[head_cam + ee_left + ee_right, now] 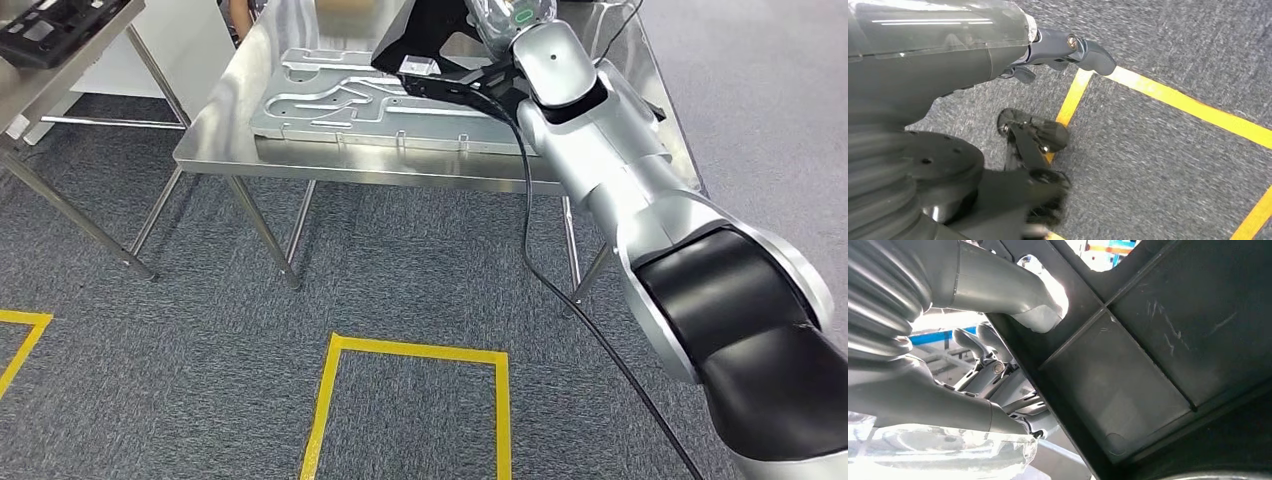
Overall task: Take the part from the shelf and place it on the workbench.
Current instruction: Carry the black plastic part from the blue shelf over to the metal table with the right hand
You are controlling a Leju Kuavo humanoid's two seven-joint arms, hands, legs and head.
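Black part [425,38] gripped in the right robot hand [1013,300], tilted above the worktop [300,165] near its far edge, apparently not resting there. Left robot hand [1068,50] released, over carpet.

Grey carpet [200,330], yellow floor tape [410,350].

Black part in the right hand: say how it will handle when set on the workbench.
The black part looks like stiff, ribbed moulded plastic, so it should hold its shape. It is probably light for its size, since the right hand grips it by one edge. Flat-sided, it should not roll, though it may slide on the smooth workbench.
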